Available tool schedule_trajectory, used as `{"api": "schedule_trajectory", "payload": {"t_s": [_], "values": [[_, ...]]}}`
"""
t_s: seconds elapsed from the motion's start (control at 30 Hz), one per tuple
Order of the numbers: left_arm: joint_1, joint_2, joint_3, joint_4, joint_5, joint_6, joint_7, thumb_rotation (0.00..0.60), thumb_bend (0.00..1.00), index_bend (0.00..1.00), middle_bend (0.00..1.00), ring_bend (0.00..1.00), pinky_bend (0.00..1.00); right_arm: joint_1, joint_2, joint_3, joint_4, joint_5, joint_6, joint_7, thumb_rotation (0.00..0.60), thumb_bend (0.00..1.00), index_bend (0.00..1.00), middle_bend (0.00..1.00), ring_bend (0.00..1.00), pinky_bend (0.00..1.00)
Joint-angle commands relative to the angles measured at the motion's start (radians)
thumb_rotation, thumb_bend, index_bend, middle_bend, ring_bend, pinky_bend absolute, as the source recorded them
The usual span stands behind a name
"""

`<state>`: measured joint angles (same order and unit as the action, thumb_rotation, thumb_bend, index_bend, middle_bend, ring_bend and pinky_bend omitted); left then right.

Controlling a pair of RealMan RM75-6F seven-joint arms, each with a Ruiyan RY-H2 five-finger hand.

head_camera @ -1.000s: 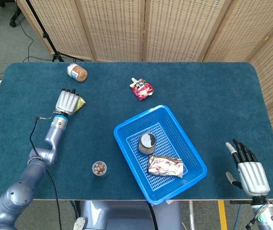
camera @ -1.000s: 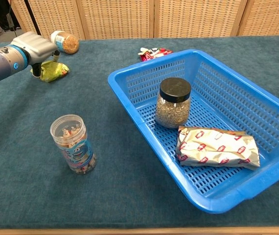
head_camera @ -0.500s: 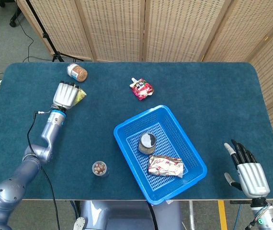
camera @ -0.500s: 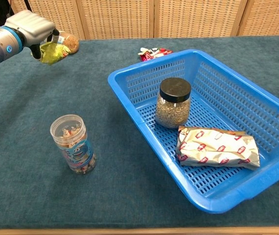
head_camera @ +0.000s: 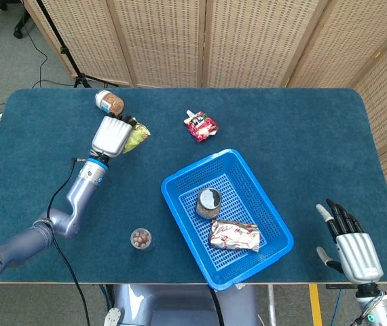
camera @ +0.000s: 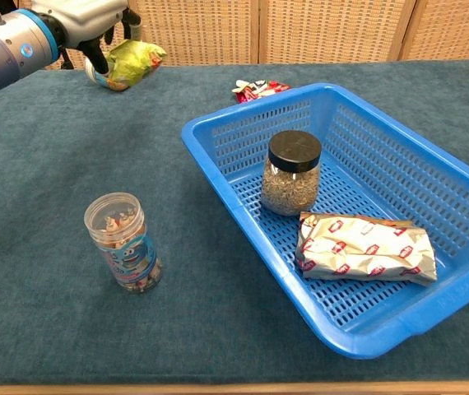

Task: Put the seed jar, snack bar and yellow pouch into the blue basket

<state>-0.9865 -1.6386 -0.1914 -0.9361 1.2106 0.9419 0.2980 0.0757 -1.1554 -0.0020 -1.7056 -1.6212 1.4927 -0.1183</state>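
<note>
Your left hand (head_camera: 111, 135) has the yellow pouch (head_camera: 136, 138) clamped in its fingers (camera: 101, 58), lifted clear of the counter (head_camera: 302, 129). Carry it high over the near rim of the blue basket (head_camera: 173, 187) and release beside the seed jar (camera: 290, 173), not onto the snack bar (camera: 364, 247). Your right hand (head_camera: 352, 243) idles, fingers apart. The grip's contact points are visible in the chest view.

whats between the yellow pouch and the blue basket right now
Nothing: head view shows bare table between the pouch, held by the left hand, and the basket.
</note>
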Motion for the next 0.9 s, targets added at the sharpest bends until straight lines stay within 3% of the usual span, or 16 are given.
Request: {"api": "schedule_trajectory", "payload": {"t_s": [0.03, 0.2, 0.4, 0.77, 0.9], "values": [[0.005, 0.099, -0.035, -0.238, 0.047, 0.085, 0.041, 0.6, 0.35, 0.85, 0.43, 0.45, 0.42, -0.001, 0.003, 0.001, -0.002, 0.001, 0.002, 0.003, 0.6, 0.31, 0.07, 0.0, 0.0, 0.17], [0.0, 0.126, -0.051, -0.405, 0.1, 0.131, 0.033, 0.6, 0.35, 0.85, 0.43, 0.45, 0.42, -0.004, 0.01, 0.002, -0.005, -0.005, 0.012, 0.012, 0.6, 0.31, 0.07, 0.0, 0.0, 0.17], [-0.012, 0.125, -0.06, -0.527, 0.139, 0.147, 0.035, 0.6, 0.34, 0.85, 0.43, 0.45, 0.42, -0.007, 0.015, 0.004, -0.005, -0.004, 0.017, 0.024, 0.6, 0.31, 0.07, 0.0, 0.0, 0.17], [-0.03, 0.076, -0.039, -0.613, 0.145, 0.109, 0.068, 0.6, 0.3, 0.85, 0.42, 0.45, 0.42, -0.009, 0.019, 0.007, -0.002, -0.005, 0.023, 0.036, 0.6, 0.31, 0.07, 0.0, 0.0, 0.17], [-0.033, 0.058, -0.038, -0.607, 0.128, 0.096, 0.085, 0.6, 0.25, 0.79, 0.38, 0.4, 0.42, -0.008, 0.018, 0.008, -0.001, -0.004, 0.02, 0.035, 0.6, 0.31, 0.07, 0.0, 0.0, 0.17]]}}
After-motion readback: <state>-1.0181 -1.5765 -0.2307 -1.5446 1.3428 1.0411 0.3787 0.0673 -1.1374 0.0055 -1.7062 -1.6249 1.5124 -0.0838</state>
